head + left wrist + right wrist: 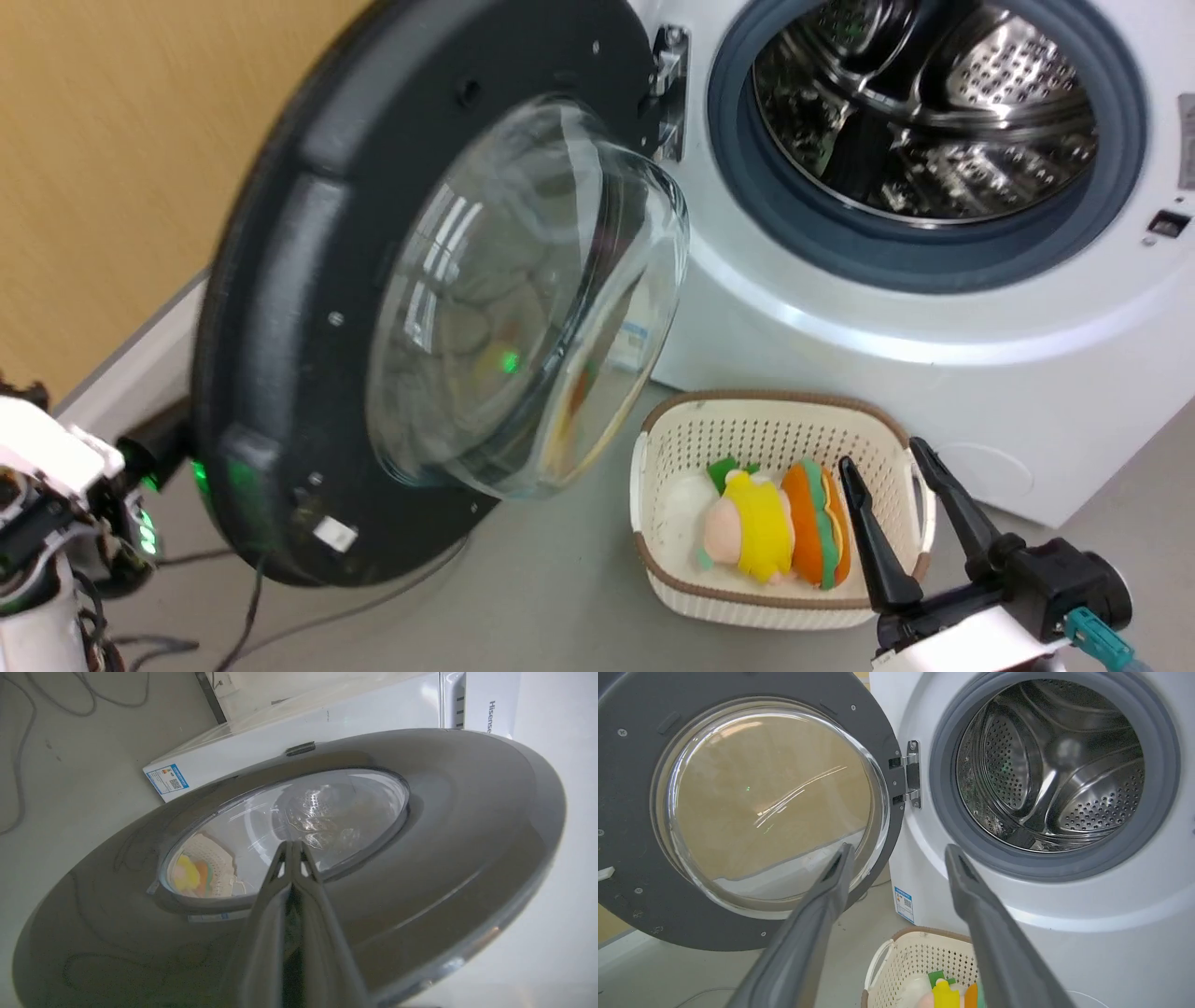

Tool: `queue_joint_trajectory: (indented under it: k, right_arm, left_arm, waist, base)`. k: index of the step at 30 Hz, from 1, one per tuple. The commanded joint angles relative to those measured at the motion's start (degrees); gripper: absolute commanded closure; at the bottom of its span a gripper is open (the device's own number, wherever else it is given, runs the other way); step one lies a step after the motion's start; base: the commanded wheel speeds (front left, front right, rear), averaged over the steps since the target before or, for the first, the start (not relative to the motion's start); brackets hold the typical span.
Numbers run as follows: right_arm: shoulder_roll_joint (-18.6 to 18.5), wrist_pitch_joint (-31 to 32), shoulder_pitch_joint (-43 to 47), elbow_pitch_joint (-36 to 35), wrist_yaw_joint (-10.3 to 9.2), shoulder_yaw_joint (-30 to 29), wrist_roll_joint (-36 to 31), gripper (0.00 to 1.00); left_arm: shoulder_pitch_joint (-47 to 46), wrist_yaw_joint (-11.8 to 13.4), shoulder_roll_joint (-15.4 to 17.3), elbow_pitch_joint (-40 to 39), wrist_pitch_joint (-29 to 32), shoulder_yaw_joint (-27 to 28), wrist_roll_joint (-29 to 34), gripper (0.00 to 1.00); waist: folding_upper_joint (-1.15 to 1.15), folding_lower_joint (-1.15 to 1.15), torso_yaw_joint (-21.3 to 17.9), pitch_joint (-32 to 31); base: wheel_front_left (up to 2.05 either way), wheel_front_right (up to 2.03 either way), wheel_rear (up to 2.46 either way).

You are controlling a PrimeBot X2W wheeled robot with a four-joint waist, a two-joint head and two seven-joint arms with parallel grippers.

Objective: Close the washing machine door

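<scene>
Dark fingers of the left gripper [293,848] are clenched together on nothing, tips at the glossy outer face of the washing machine door [467,835]; contact is hard to judge. Beyond, the washing machine [327,718] reads "Hisense" near one corner, and its blue sticker [167,778] carries print too small to read. The head view gives the door's inner side instead, swung wide on its hinge [670,89], leaving the steel drum [934,103] exposed. The right gripper [882,455] is spread, empty, near a cream basket [766,399] of plush toys [761,523].
</scene>
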Motion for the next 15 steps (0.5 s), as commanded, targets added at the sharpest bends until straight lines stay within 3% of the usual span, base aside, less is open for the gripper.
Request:
queue_joint_trajectory:
  k: [1, 9, 15]
  right_arm:
    - [0.45, -0.26, 0.79, 0.13, 0.03, -0.44, 0.38, 0.0]
    - [1.61, -0.26, 2.42, 0.12, 0.03, -2.4, 0.07, 0.0]
    - [1.99, -0.26, 2.96, 0.0, 0.03, -2.8, -0.12, 0.0]
  left_arm:
    - [1.87, 0.56, -0.82, -1.54, 1.5, -0.57, -0.57, 1.0]
    - [8.86, 2.49, -5.39, -11.45, 9.2, -4.03, -3.94, 1.0]
    - [13.21, 4.25, -8.68, -17.72, 11.62, -7.69, -6.21, 1.0]
  waist:
    - [0.0, 0.0, -0.46, -0.99]
    - [0.0, 0.0, -2.9, -3.11]
    - [0.0, 0.0, -5.93, -3.39]
  base:
    - [0.0, 0.0, 0.0]
    - [0.0, 0.0, 0.0]
    - [0.0, 0.0, 0.0]
